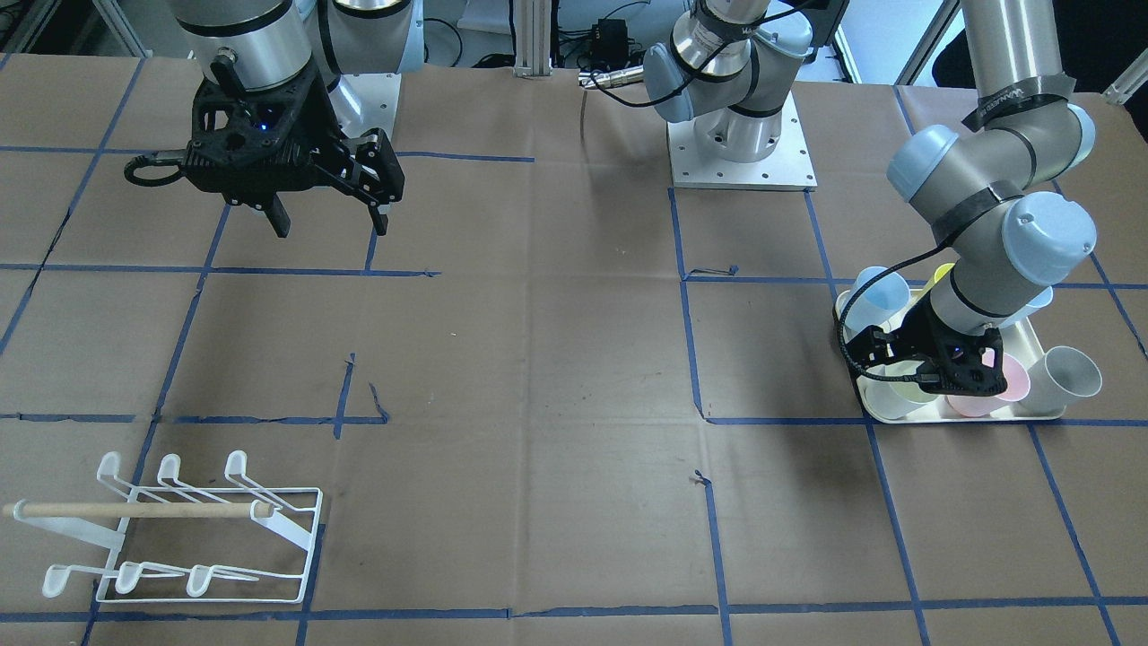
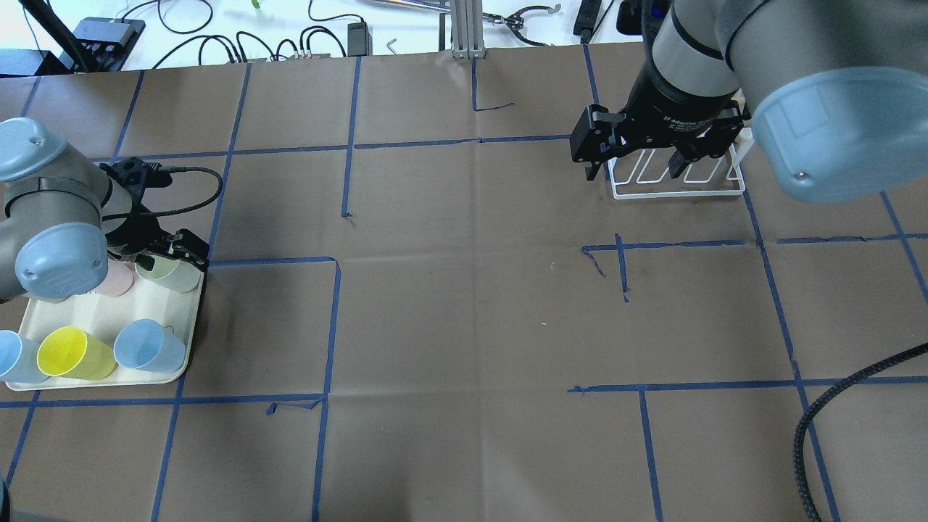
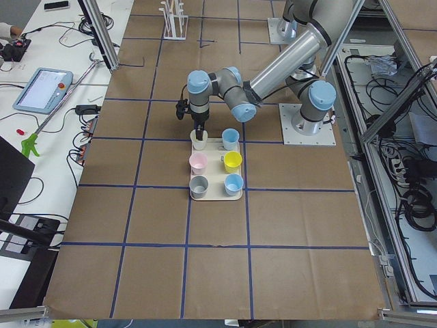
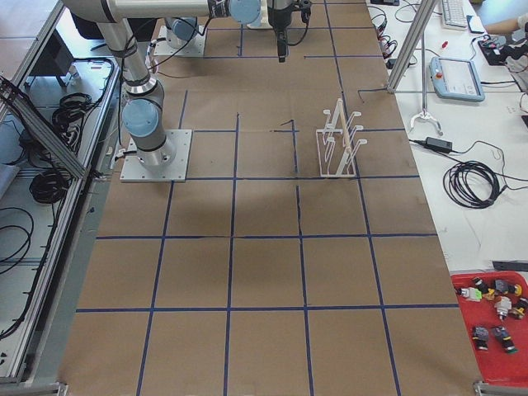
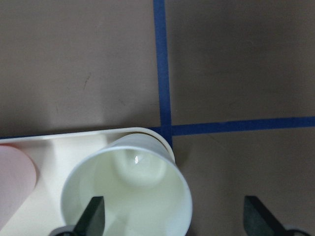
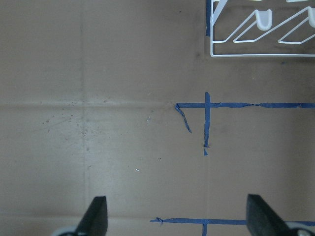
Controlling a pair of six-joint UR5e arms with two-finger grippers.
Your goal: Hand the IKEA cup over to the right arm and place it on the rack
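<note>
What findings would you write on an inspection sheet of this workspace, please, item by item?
surface: table covered with brown paper, blue tape grid.
job's things: six cups on a cream tray; pale green cup at its corner, opening up; white rack bears no cup.
clutter: nothing seen.
grippers: left gripper open, one finger inside the pale green cup, one outside; right gripper open, empty, above the table.
cables: black cable loops at the left wrist; braided hose at the overhead view's lower right.
surroundings: teach pendant and red bin of small parts beside the table.
</note>
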